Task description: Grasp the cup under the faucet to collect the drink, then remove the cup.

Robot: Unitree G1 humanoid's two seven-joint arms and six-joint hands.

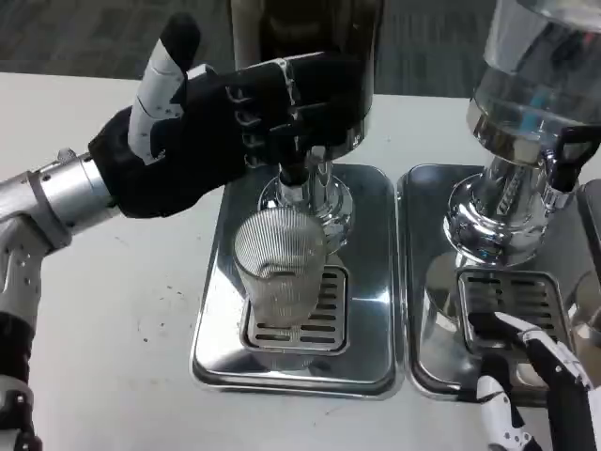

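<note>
Left hand [216, 122] raised at upper left of the frame, fingers extended forward; right hand [535, 385] at lower right, fingers spread.

left hand [202, 132] reaches the faucet [293, 169] above the ribbed cup [280, 272] on the drip tray [225, 329].

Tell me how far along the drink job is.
Done: the cup stands on the grate under the faucet. In hand: the left hand is up at the faucet, seemingly on its lever; whether drink is flowing is hard to tell. Left: filling, then lifting the cup away. The right hand rests at the neighbouring tray.
</note>
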